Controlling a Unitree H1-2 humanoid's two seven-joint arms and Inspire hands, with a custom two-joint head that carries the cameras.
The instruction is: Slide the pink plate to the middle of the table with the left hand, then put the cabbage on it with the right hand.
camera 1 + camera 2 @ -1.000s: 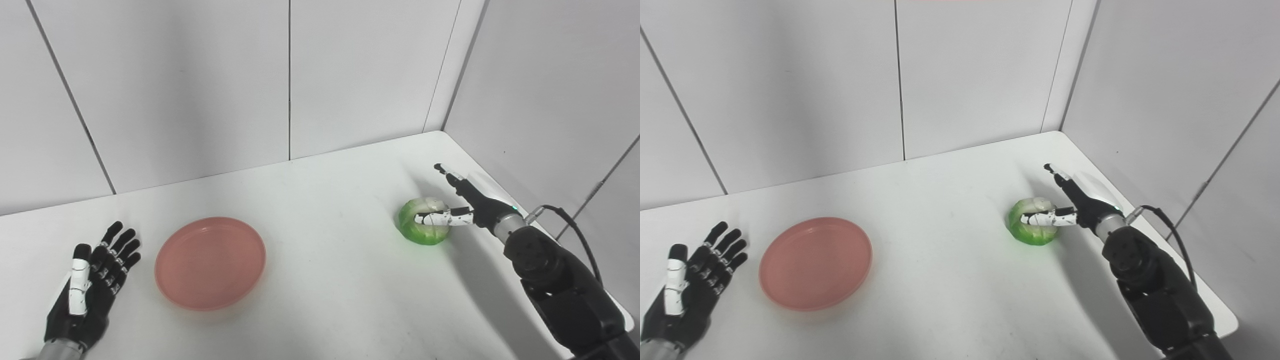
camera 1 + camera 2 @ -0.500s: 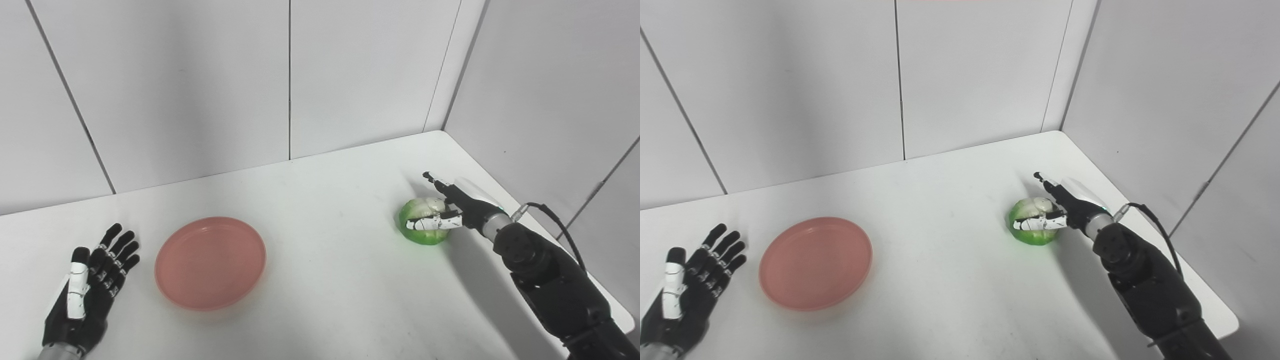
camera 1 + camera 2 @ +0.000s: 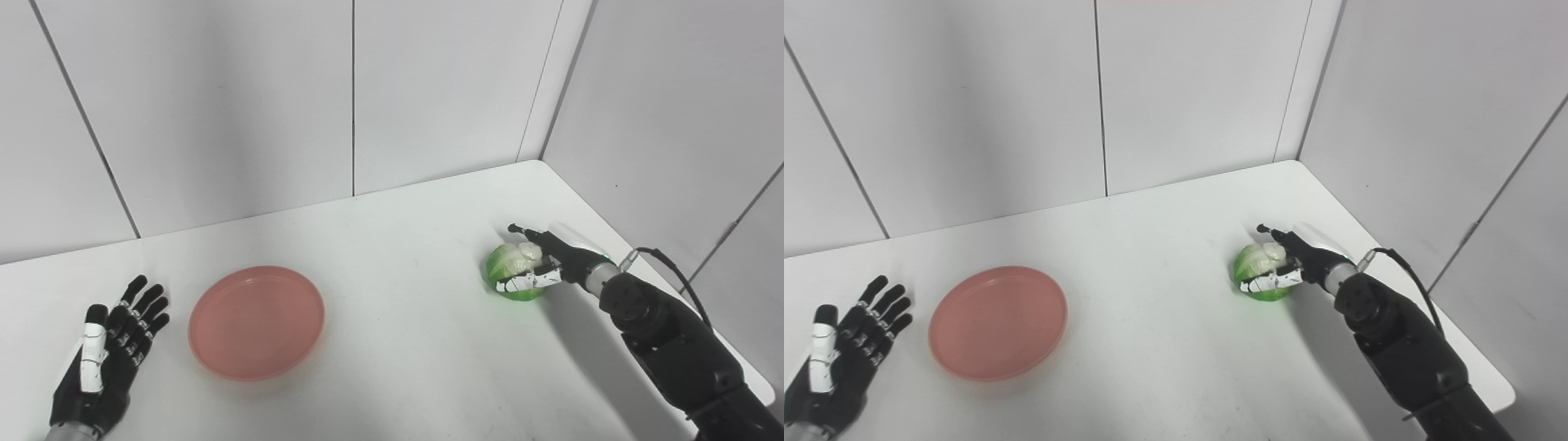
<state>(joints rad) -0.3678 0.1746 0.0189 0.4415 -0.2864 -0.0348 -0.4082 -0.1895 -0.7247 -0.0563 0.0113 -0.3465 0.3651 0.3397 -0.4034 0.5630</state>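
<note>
The pink plate (image 3: 256,321) lies flat on the white table (image 3: 398,343), left of the middle. The green and white cabbage (image 3: 511,275) sits on the table at the right. My right hand (image 3: 542,263) is closed around it, with the thumb across its front and the fingers over its back and top. The cabbage is still on the table and looks tilted. My left hand (image 3: 104,361) lies open and empty at the lower left. It is palm up, to the left of the plate and apart from it.
White wall panels stand behind the table and along its right side, meeting in the far right corner (image 3: 539,160). The table's right edge (image 3: 618,239) runs close behind my right hand. A black cable (image 3: 674,269) loops off the right forearm.
My right hand's fingers have come down and closed around the cabbage, which has tilted slightly. My left hand has drawn back a little. The plate has not moved.
</note>
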